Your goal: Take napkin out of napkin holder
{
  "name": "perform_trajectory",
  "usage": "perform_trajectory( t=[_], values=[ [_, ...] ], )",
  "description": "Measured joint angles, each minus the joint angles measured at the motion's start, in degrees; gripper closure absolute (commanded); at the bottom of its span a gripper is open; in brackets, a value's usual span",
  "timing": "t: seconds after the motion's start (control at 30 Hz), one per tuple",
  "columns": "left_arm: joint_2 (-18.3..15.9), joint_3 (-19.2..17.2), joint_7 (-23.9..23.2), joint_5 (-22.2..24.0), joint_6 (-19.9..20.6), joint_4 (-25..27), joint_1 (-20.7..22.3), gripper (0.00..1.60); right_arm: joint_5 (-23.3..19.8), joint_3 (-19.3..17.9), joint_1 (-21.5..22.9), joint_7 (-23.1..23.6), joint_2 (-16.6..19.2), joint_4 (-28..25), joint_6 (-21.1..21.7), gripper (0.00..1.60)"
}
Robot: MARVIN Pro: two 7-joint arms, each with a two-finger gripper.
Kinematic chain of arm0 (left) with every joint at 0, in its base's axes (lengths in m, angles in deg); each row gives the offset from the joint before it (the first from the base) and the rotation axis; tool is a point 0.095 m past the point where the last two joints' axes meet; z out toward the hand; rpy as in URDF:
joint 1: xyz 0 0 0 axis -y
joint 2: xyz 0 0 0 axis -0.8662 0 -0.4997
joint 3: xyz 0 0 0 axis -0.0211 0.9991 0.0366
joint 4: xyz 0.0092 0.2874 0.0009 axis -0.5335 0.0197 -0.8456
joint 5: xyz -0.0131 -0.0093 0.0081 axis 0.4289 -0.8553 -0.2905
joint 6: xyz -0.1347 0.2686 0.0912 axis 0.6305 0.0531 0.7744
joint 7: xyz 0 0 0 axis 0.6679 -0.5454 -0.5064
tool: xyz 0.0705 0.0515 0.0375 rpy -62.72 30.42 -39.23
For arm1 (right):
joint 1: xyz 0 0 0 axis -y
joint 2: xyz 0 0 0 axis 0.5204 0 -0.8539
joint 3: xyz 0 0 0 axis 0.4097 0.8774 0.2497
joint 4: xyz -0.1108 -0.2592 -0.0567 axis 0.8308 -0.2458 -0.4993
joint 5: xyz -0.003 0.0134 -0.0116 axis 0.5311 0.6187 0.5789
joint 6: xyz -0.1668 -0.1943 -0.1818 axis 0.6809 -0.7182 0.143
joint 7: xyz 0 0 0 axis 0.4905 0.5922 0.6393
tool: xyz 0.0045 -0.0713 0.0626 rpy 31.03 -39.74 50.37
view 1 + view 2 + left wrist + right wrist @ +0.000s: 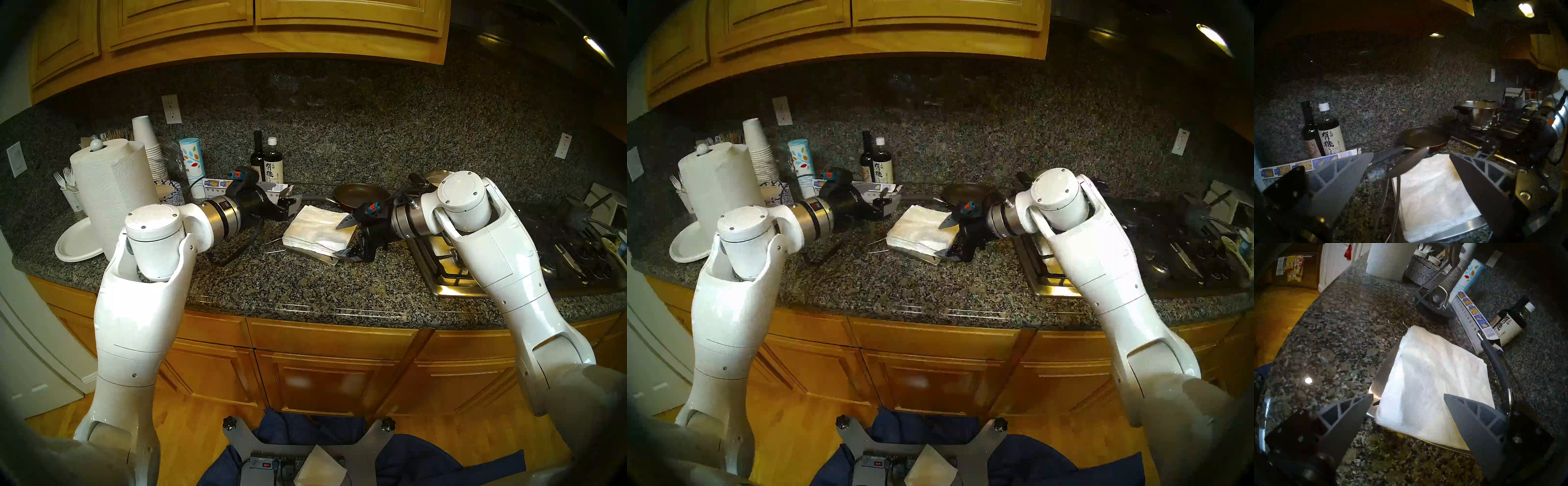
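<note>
A thick white napkin stack (319, 230) lies on the flat steel napkin holder (319, 258), mid-counter. The holder's wire arm is swung up off the stack. Its leaf-shaped tip (1410, 161) hangs between the wide-apart fingers of my left gripper (1411, 154), which is open at the stack's far left corner. My right gripper (1408, 394) is open at the stack's right edge. One of its fingers (1466, 421) lies over the napkin top (1432, 378). The other sits low beside the holder's steel corner (1384, 372).
A dark frying pan (361, 195) sits just behind the napkins, its handle running along their far side. Two dark bottles (273, 163) and a long box (1473, 317) stand behind. The paper towel roll (112, 190) and paper plate (76, 241) are left; the stove (448, 261) is right.
</note>
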Motion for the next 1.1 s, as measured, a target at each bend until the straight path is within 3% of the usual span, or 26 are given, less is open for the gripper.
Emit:
perform_trajectory(
  t=[0.37,1.1],
  values=[
    [0.16,-4.41,-3.15,3.5,1.15,0.4,-0.51,0.0,2.14,0.86,0.78,-0.18,-0.96,1.37,-1.29,0.08],
    [0.84,-5.74,-3.67,3.59,0.81,0.53,-0.89,0.0,8.47,3.55,0.91,-1.27,-0.05,-2.57,-2.94,0.08]
  ],
)
